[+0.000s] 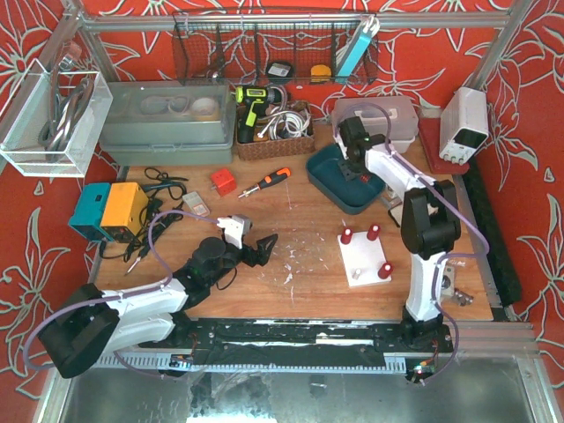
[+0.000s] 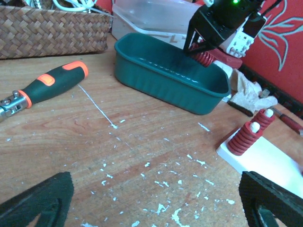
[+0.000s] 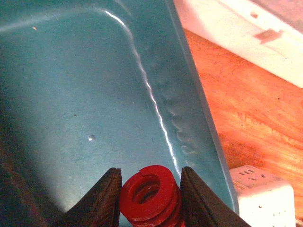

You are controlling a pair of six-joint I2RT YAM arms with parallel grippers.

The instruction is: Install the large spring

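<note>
The large spring point(image 3: 149, 193), red, is seen nearest the lens in the right wrist view. It is clamped by its coils between the fingers of the right gripper point(image 3: 150, 198). It is held over the interior of the teal bin point(image 3: 94, 94), clear of the rim.

The left gripper point(image 2: 154, 203) is spread wide and holds nothing. It is poised low over the wooden table point(image 1: 300, 220), whose surface is scattered with white flecks.

A white base plate point(image 1: 363, 260) lies right of centre, with red springs seated on three posts. An orange-and-black screwdriver point(image 2: 52, 85) lies near a wicker basket point(image 2: 47, 28).

The bench is enclosed by red floral wall covering point(image 1: 423, 53). A wire basket point(image 1: 264, 53) is hung from the rear frame.
</note>
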